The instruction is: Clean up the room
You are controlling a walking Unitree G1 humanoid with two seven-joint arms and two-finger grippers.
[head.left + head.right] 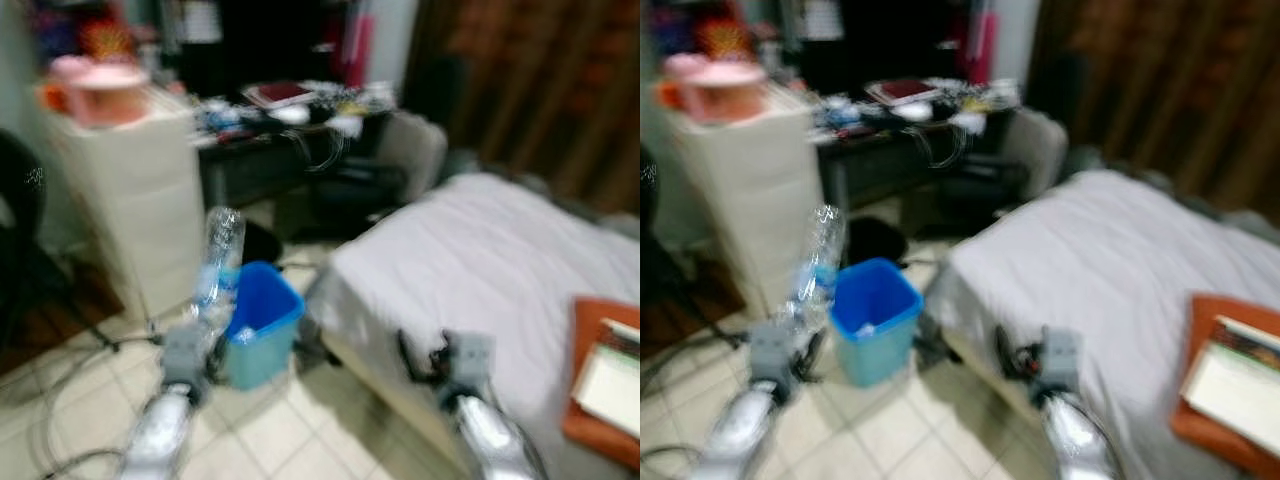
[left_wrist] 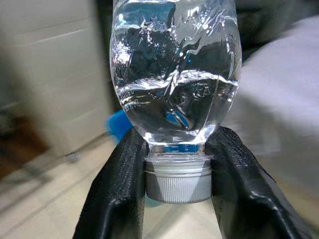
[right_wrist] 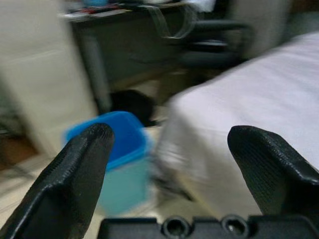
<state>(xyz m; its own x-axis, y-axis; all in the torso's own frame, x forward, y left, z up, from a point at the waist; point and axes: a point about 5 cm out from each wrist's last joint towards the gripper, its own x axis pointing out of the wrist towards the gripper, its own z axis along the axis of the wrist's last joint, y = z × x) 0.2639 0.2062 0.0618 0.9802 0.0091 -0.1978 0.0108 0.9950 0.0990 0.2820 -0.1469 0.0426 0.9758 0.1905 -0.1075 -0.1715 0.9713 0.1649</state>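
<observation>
White drawer unit (image 1: 130,190), left gripper (image 2: 178,172) clamped on neck of clear plastic bottle (image 1: 218,262) held upright just beside blue bin (image 1: 258,322) on tiled floor (image 1: 290,430), right gripper (image 3: 172,149) spread wide, holding nothing, near white bed (image 1: 500,270), orange book (image 1: 605,375) on bed.

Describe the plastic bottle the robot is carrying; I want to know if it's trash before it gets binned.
The plastic bottle is clear, thin and crumpled, with dented walls and what looks like some clear liquid at the cap end. Its grey ribbed cap is on, with a blue band just above it. The left tool grips it at the neck and cap, one black finger on each side. It stands roughly upright, cap end down, beside the blue bin on the tiled floor.
</observation>
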